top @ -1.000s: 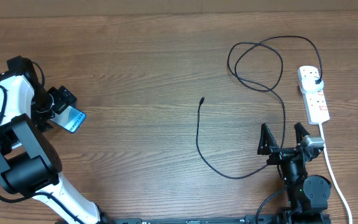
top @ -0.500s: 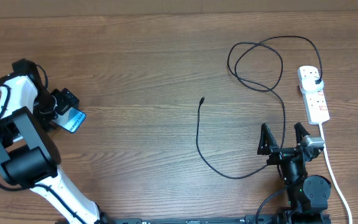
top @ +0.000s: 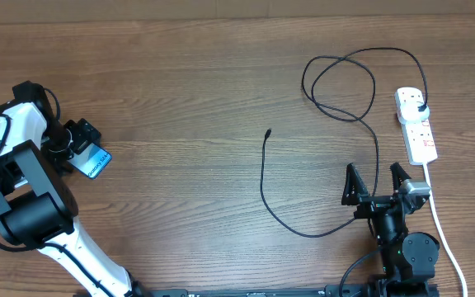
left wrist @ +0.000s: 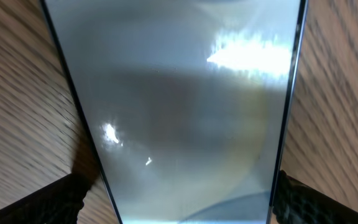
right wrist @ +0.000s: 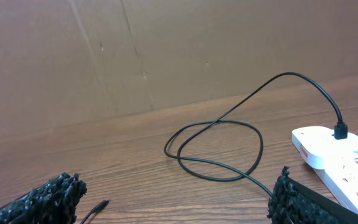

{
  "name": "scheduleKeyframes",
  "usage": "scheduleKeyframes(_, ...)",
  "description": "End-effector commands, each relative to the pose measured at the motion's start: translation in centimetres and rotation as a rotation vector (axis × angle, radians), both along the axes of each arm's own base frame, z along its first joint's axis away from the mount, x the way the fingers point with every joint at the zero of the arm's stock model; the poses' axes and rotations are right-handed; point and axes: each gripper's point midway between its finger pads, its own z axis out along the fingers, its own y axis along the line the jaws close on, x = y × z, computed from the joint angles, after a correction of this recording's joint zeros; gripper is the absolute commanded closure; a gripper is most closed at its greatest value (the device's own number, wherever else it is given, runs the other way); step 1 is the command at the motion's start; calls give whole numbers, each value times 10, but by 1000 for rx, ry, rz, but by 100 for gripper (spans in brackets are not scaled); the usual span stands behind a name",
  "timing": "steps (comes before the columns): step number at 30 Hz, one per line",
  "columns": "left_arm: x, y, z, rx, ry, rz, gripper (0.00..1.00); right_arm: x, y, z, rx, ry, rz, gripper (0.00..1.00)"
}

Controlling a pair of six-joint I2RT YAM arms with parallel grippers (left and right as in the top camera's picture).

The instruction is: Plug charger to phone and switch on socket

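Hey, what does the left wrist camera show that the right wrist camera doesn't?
Only left wrist: the phone, its glossy screen filling the frame between the left gripper fingers. Only right wrist: the charger looped on the table, its plug in the socket, its connector tip lying free, a cardboard wall behind, and the open right gripper. Both: wooden table and dark fingers in the bottom corners.

A brown wooden table (top: 180, 91) fills the view. A plain brown cardboard wall (right wrist: 73, 56) stands at its far edge.
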Motion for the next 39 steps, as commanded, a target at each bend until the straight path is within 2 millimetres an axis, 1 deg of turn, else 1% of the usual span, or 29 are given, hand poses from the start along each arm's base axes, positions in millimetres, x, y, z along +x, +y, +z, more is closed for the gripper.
scheduleKeyframes(1, -5, 9, -19, 11, 25, -53, 0, 0, -1, -3, 2, 1, -7, 0)
scheduleKeyframes(7, -1, 9, -19, 18, 12, -87, 1, 0, -1, -3, 2, 1, -7, 0)
scheduleKeyframes(16, 0, 9, -19, 18, 7, -86, 9, 0, -1, -3, 2, 1, -7, 0)
scheduleKeyframes(19, 0, 9, -19, 18, 6, -85, 8, 0, -1, -3, 2, 1, -7, 0)
scheduleKeyframes(23, 0, 9, -19, 17, 6, -53, 0, 0, -1, -3, 2, 1, -7, 0)
scheduleKeyframes(24, 0, 9, -19, 15, 4, -48, 0, 0, -1, -3, 2, 1, -7, 0)
scheduleKeyframes(32, 1, 9, -19, 4, -2, -9, 0, 0, -1, -3, 2, 1, -7, 0)
scheduleKeyframes(39, 3, 6, -18, -63, -39, 14, 4, 0, -1, -3, 2, 1, -7, 0)
